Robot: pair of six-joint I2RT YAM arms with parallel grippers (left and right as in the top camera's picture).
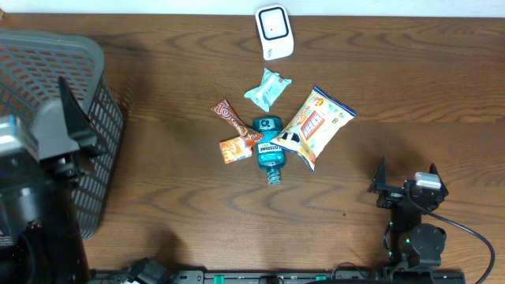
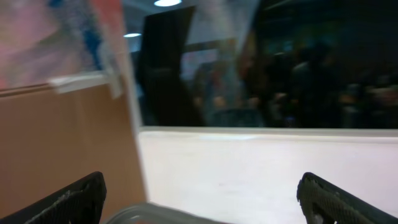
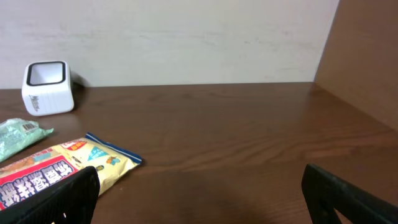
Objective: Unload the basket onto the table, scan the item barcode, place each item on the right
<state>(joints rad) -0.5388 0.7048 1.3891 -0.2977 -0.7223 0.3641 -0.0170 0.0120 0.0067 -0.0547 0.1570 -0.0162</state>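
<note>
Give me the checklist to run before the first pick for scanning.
1. Right gripper open and empty: ok.
2. Left gripper open, nothing between its fingers: ok.
3. Scanner at the far side of the table with nothing in front of it: not ok, the green packet lies just in front.
4. Items lying apart for a clean grasp: not ok. The bottle, snack bag and candy bar touch or overlap in the middle; only the green packet lies apart.
5. A barcode facing up on any item: cannot tell, the print is too small.
6. Left wrist camera seeing the items: not ok, it looks out at the room.
</note>
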